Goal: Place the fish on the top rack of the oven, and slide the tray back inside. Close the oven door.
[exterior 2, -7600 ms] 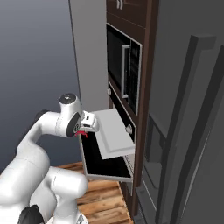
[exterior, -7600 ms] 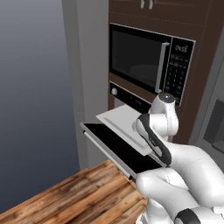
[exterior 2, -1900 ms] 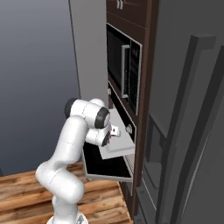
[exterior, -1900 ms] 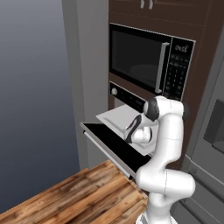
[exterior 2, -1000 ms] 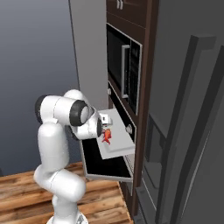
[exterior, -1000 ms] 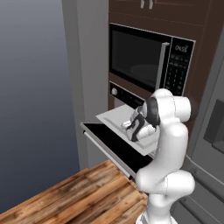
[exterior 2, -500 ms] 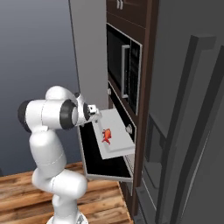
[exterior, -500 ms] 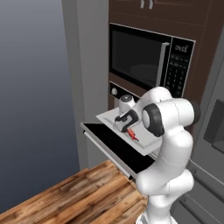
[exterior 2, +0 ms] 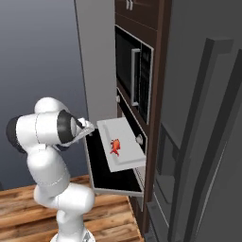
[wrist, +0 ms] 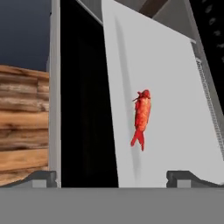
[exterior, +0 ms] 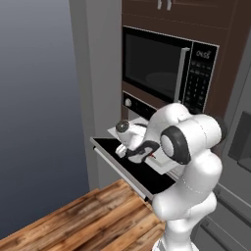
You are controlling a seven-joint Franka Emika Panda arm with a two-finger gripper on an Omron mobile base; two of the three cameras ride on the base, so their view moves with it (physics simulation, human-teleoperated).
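Observation:
The red-orange fish [exterior 2: 115,145] [wrist: 141,116] lies loose on the pale grey tray [exterior 2: 128,157] [wrist: 175,105], which is pulled out of the oven [exterior: 142,105] above the lowered black oven door [exterior 2: 112,182] [exterior: 115,153] [wrist: 85,109]. My gripper [exterior 2: 90,128] [wrist: 113,178] hovers at the tray's outer edge, a short way back from the fish. It is open, its fingertips [wrist: 42,176] wide apart with nothing between them. In the left base view my own arm covers the fish.
A black microwave [exterior: 159,66] [exterior 2: 134,75] sits right above the oven. A tall grey fridge [exterior 2: 203,142] stands to the right. A wooden floor [exterior: 88,215] [exterior 2: 23,208] lies below and in front of the door, and a grey wall panel [exterior: 95,73] rises on the left.
My gripper carried the fish over the tray, let it go there, then drew back to the tray's outer edge. The fish now rests on the tray.

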